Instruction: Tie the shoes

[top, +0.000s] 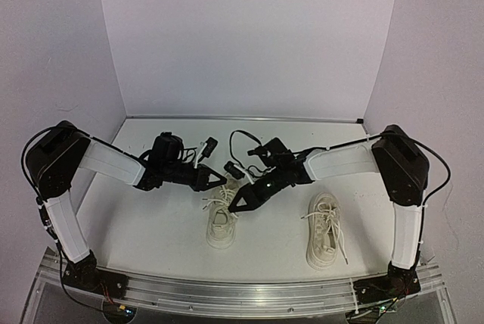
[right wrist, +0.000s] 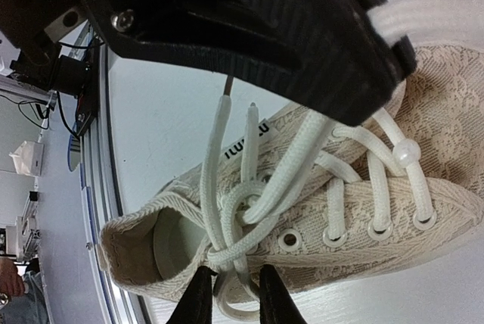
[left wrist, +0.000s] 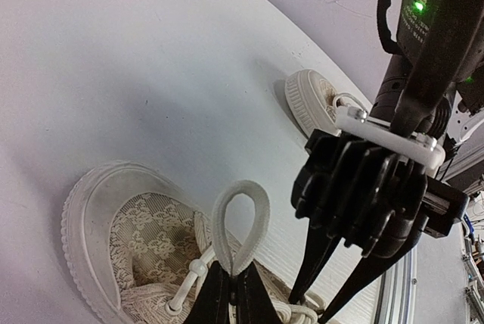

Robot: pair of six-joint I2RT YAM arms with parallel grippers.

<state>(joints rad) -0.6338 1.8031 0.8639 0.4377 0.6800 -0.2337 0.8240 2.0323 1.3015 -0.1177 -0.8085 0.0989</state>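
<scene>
Left wrist view gives us the clearest read. Our left jaws are clamped shut on the base of a flat white lace loop (left wrist: 243, 188), which stands upright above the tongue of a cream-white, lace-patterned low-top sneaker (left wrist: 113, 233). We pinch it low so the loop holds its shape and leaves an open eye for the other strand to go around.

Our right jaws hang just beside it, pointing down at the same shoe. The right wrist view shows them narrowly apart, straddling a bend of white lace (right wrist: 231, 263) near the top eyelets without pinching it. We judge the next move is to close on that strand and carry it around the loop. Two free lace ends (right wrist: 216, 157) run up past the heel opening, slack enough to tangle if the pull goes the wrong way.

From the top external view, this sneaker lies near the middle of the white worktop (top: 144, 218), under both wrists. The matching second sneaker (top: 325, 232) lies well apart to the right with its laces loose. By our judgement the first bow is only half made and the second shoe is not yet begun.
</scene>
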